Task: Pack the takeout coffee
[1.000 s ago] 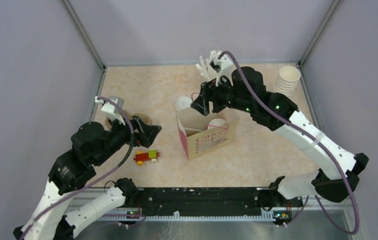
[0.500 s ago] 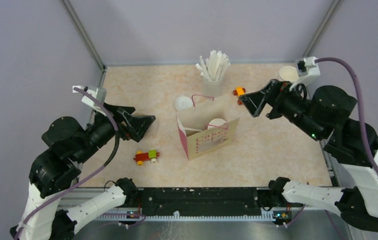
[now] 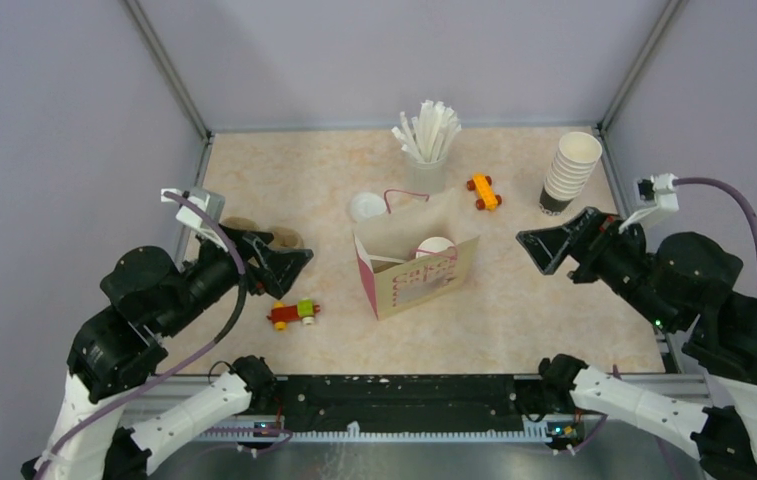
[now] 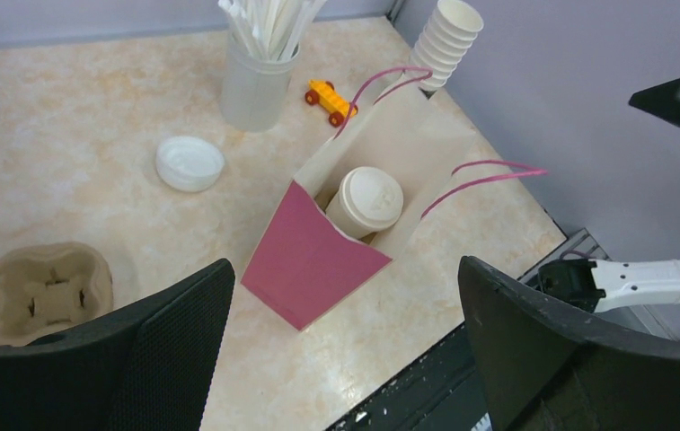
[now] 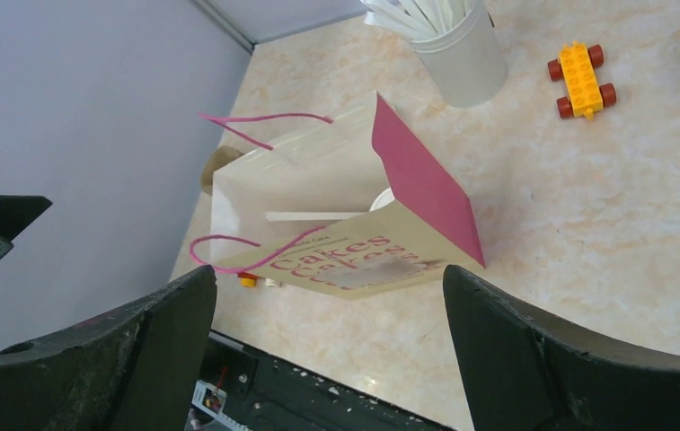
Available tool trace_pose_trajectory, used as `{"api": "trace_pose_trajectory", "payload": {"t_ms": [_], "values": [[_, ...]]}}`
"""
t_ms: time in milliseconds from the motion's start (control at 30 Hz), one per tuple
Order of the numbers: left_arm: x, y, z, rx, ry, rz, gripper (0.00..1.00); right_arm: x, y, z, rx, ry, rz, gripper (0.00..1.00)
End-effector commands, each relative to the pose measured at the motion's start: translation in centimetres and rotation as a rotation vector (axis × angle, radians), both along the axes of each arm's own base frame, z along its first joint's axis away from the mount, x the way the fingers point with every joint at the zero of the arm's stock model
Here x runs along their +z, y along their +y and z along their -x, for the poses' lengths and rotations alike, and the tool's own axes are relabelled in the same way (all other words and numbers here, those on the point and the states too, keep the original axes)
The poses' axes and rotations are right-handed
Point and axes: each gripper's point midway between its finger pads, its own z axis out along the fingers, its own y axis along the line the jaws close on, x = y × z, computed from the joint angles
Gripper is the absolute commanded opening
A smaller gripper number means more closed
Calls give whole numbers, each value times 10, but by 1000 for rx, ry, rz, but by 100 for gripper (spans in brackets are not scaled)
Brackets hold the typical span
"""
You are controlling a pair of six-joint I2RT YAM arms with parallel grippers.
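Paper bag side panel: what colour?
Magenta-pink side panel on a cream paper bag; it shows best in the left wrist view.

Two black-and-white arms (image 3: 144,285), purple cables (image 3: 709,183), black textured fingers (image 4: 174,341), white wrist blocks (image 3: 657,190), possibly tiny green lights (image 3: 658,322)

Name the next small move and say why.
Probably nothing beyond parking the arms. The lidded cup stands inside the paper bag, and the left tool and right tool are both open, empty and clear of it, so the packing looks done.
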Motion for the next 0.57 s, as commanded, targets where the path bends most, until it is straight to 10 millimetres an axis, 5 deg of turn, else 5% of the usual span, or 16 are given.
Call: {"api": "trace_pose_trajectory", "payload": {"t_ms": [0,133,533], "values": [[-15,5,0,40,31,47,99,4,-6,4,-8,-50,-70,94],[-28,5,2,48,55,90,99,-14,-5,7,1,-10,-46,94],[-36,4,5,48,101,118,99,-21,-2,8,21,5,-28,95]]}}
